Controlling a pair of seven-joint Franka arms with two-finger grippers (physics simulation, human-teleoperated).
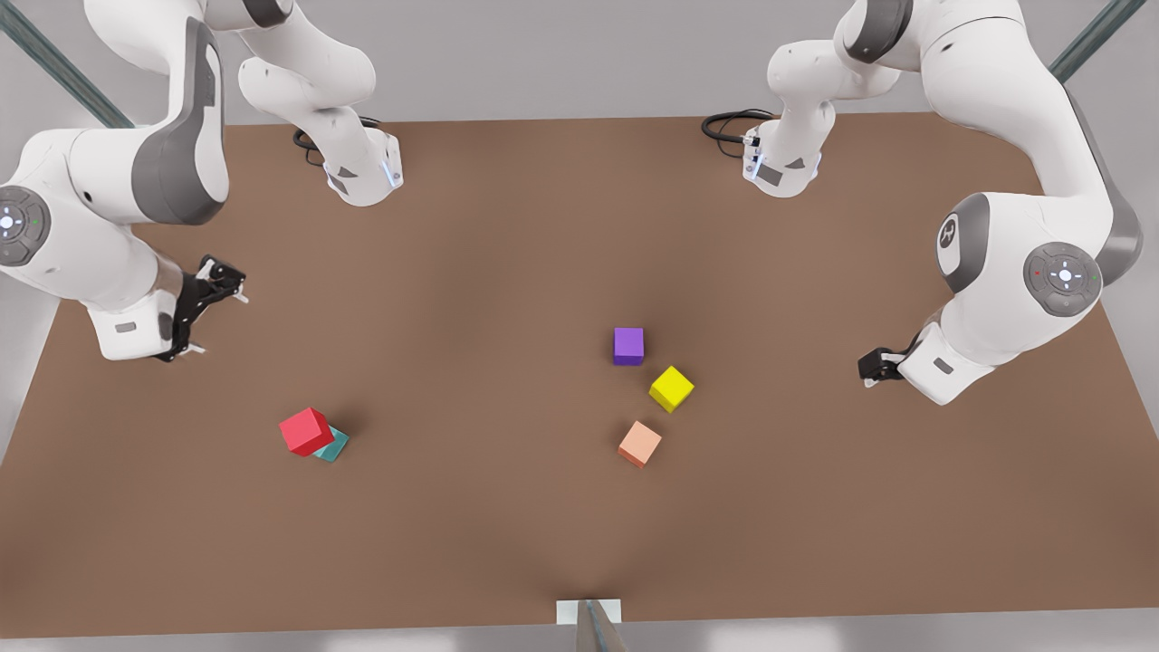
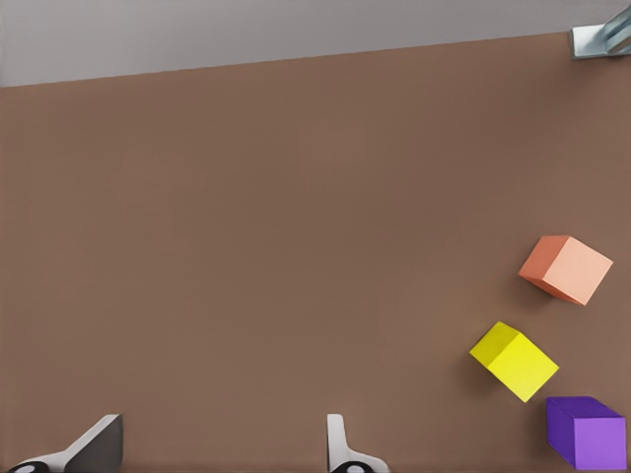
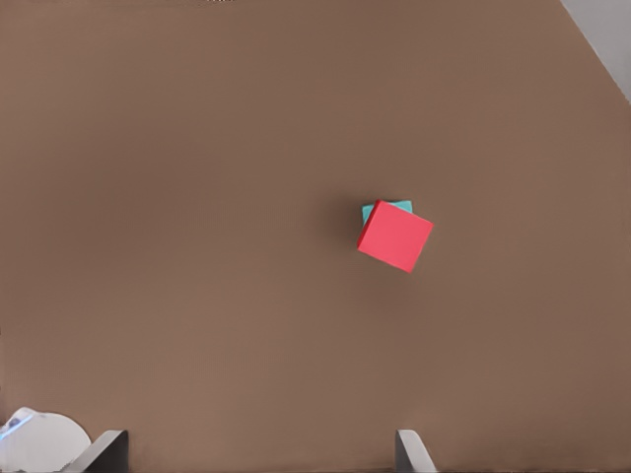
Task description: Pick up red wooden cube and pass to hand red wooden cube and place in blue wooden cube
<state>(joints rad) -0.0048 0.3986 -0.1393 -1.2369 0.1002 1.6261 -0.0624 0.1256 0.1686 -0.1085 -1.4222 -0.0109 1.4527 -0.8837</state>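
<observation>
The red wooden cube (image 1: 305,430) rests on top of the blue wooden cube (image 1: 335,446), a teal cube of which just one edge peeks out, at the front view's lower left. The right wrist view looks down on the red cube (image 3: 395,236) covering most of the teal cube (image 3: 380,208). My right gripper (image 1: 223,323) hangs open above the table at the front view's left, back from the stack, its fingers (image 3: 106,448) wide apart. My left gripper (image 1: 871,369) waits open at the front view's right, with nothing between its fingers (image 2: 99,445).
A purple cube (image 1: 628,346), a yellow cube (image 1: 671,388) and a pale orange-peach cube (image 1: 640,444) lie close together right of the table's middle. The brown table (image 1: 471,272) stretches between both arm bases at the back. A metal post (image 1: 593,625) stands at the front edge.
</observation>
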